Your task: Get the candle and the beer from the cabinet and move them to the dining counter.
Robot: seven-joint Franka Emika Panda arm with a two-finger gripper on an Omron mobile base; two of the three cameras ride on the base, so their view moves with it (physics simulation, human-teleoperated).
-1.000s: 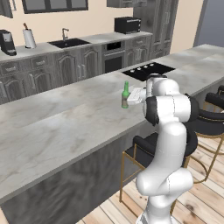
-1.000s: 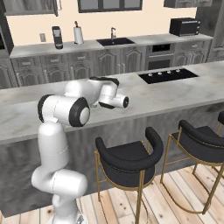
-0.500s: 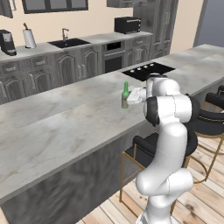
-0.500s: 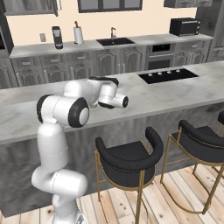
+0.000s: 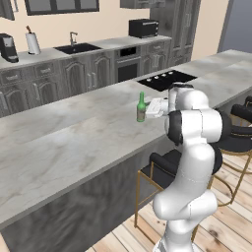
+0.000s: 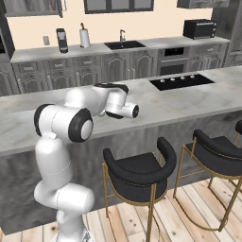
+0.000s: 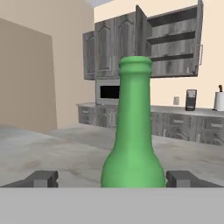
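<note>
Beer (image 5: 141, 108): upright on the marble table (image 5: 69, 142).
Hand (image 7: 112, 179): open, fingertips clear either side of the bottle.

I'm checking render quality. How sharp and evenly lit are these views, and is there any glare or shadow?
Left base view: flat, even light, the beer crisp on the dining counter, no glare. Right base view: equally even, no stool shadows. Hand view: soft-edged, slightly blurry, bottle unshaded.

You have the beer (image 5: 141, 108) upright on the dining counter (image 5: 74, 142), between the fingertips (image 7: 43, 179) (apart from both). Behind it, across the room, the cabinet (image 7: 173, 41) stands open above the wall counter (image 5: 59, 51).
</note>
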